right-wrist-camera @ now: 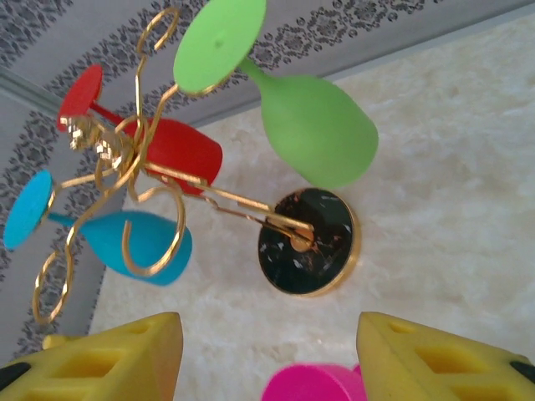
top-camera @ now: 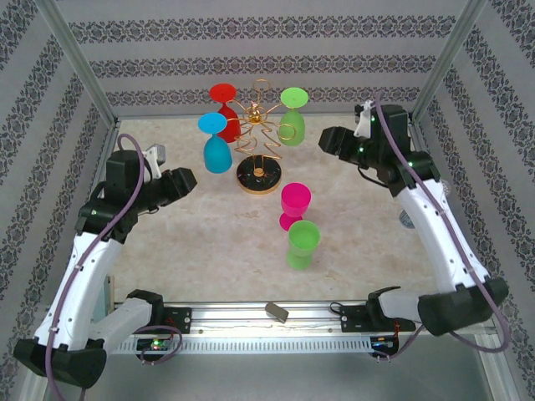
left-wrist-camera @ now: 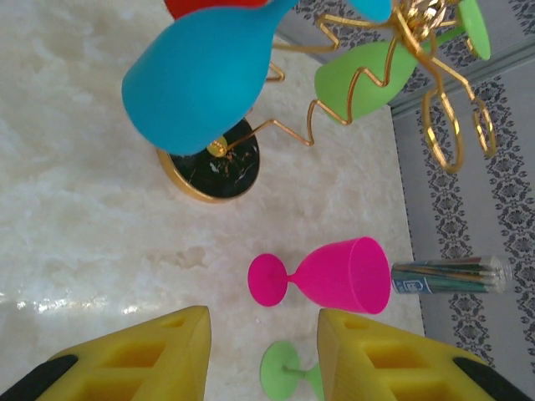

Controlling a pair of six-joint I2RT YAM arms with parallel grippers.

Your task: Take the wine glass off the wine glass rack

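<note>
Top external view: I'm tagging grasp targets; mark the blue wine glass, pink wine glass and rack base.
blue wine glass (top-camera: 217, 157), top external view, on its hanging bowl.
pink wine glass (top-camera: 295, 200), top external view, on its bowl.
rack base (top-camera: 269, 178), top external view, on its black disc.

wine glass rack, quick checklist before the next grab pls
1. wine glass rack upright on its base: ok
2. blue glass, red glass and hanging green glass on its arms: ok
3. left tool open, empty: ok
4. right tool open, empty: ok
5. pink glass and standing green glass apart from the rack: ok
6. which glass goes next: cannot tell
</note>
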